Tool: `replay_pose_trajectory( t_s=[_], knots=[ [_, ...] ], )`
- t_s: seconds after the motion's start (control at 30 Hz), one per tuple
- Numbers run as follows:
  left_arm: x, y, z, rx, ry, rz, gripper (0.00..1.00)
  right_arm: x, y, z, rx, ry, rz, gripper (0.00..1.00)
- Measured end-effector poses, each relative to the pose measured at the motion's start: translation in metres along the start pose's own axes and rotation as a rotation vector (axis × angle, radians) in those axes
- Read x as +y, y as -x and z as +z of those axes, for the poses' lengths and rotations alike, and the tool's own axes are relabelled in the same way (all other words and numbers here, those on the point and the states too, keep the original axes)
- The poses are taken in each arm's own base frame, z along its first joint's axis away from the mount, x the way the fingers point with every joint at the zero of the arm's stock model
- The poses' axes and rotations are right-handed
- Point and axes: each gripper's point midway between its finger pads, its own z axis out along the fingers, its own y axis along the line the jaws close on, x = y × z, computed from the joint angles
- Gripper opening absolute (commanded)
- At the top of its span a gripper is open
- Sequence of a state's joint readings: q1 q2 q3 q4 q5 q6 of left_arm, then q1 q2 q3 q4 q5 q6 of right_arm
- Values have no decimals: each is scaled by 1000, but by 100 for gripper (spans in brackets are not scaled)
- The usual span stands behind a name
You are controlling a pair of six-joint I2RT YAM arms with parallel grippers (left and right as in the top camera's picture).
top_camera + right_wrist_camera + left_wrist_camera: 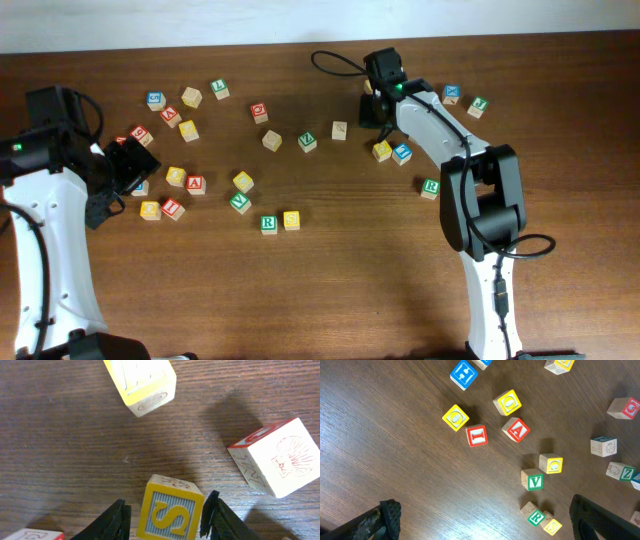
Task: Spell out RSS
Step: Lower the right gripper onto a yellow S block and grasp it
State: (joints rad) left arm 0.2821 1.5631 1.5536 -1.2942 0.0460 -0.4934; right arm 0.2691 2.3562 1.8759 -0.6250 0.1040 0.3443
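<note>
The right gripper (378, 104) reaches to the far side of the wooden table (340, 300), right of centre. In its wrist view its 2 fingers (116, 521) stand about half closed on either side of a held-side S cube (170, 510), whose yellow S on a yellow-edged face looks toward the camera. The right finger meets the cube's edge and the left finger sits just beside its other side, but I cannot tell whether they actually press it. Near this cube lie a yellow-edged cube (142, 382) ahead of it and a red-edged cube (277, 457) with a line drawing on its side, off to the right; both stand apart from the fingers. The other 2 task pieces sit together near the middle of the table: the green R cube (268, 224) with the row S cube (291, 220) right beside it on its right, touching or nearly so. The left wrist view shows the same pair low in its frame. The left gripper (125, 165) hovers over the left part of the table with its jaws spread wide and the R and S pair on the table below showing between them. Scattered cubes lie ahead of it, among them a green V cube (535, 481), a red A cube (516, 429) and a blue cube (464, 372).
</note>
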Motion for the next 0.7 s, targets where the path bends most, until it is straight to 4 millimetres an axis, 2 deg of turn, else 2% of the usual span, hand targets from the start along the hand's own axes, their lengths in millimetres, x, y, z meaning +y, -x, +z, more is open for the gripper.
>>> replay_pose_trajectory(
  t_s=[0.17,0.3,0.7],
  knots=[
    [0,0,0,0,0,0,99,1,5,0,-20,4,2,44],
    [0,0,0,0,0,0,99,1,5,0,-21,4,1,26],
    [0,0,0,0,0,0,99,-1,1,-4,0,-3,4,27]
  ],
)
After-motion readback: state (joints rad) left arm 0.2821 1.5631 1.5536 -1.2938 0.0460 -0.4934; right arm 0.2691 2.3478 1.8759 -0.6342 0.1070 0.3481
